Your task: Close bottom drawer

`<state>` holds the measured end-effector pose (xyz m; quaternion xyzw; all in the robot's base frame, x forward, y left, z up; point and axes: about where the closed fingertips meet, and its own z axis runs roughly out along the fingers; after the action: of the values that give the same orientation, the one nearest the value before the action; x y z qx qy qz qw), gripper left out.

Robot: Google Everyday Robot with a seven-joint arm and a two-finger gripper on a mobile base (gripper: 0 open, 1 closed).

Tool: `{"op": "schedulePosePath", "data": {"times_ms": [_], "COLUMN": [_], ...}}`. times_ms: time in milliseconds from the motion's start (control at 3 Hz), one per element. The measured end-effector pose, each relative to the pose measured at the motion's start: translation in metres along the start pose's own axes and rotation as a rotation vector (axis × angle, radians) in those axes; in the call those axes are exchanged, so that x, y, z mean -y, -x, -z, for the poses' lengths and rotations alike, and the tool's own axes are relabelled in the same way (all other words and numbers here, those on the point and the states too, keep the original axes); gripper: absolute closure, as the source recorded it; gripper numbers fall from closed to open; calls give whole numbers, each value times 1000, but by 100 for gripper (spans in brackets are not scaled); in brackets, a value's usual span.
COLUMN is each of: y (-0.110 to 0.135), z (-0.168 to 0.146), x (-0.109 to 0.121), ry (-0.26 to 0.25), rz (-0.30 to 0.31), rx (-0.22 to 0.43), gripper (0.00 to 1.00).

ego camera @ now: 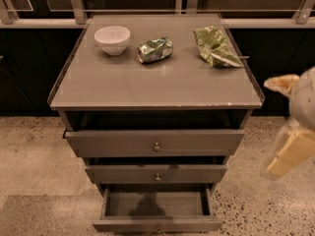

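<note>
Three drawers stand open, the bottom drawer (147, 224) farthest. The gripper (289, 151) hangs well right, open and empty.

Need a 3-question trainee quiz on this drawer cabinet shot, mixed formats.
1. True or false: the bottom grey wooden drawer with the small round knob is fully shut.
2. What lies between the white round bowl and the crumpled green bag? A) crushed green metal can B) red apple C) yellow sponge
3. At which picture edge is the robot's cream pincer, beside the grey cabinet?

Key: 1 false, it is pulled out furthest; 2 A; 3 right.
</note>
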<state>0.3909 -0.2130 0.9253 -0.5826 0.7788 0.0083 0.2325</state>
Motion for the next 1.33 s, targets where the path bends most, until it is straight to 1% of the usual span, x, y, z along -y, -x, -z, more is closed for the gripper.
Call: {"op": "schedulePosePath", "data": {"times_ms": [333,667,1000,1333], "y": [-14,-33,-56,-86], "z": [-67,-161,-250,-325], "x": [-42,-94,-153,-188], "ry": [52,148,234,301], "rz": [-34,-198,-382,-520], "rx": [156,348,453,460], "gripper": [0,0,0,0]}}
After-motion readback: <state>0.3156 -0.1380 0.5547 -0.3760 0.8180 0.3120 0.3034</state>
